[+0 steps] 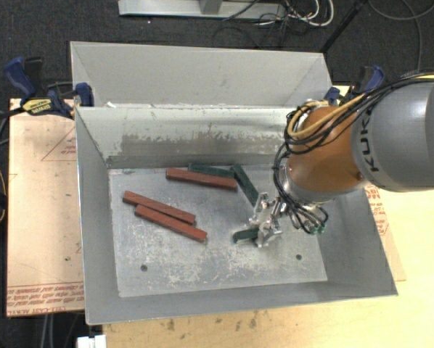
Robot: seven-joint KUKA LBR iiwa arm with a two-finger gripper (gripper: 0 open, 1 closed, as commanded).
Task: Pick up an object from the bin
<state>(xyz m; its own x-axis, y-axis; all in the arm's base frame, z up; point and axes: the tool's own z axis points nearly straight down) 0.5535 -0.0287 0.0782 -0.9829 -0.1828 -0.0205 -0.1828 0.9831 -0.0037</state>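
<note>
My gripper (263, 232) is low over the bin floor, right of centre, its metal fingers down around a short dark green stick (244, 234) that pokes out to its left. Whether the fingers grip the stick I cannot make out. Just above it a second dark green stick (245, 183) lies slanted. A red-brown stick (201, 179) lies along the back of the floor, with another dark green stick (211, 170) right behind it.
Two more red-brown sticks (159, 206) (171, 222) lie side by side, slanted, on the left half of the floor. The arm with its orange cover and cables hangs over the bin's right side.
</note>
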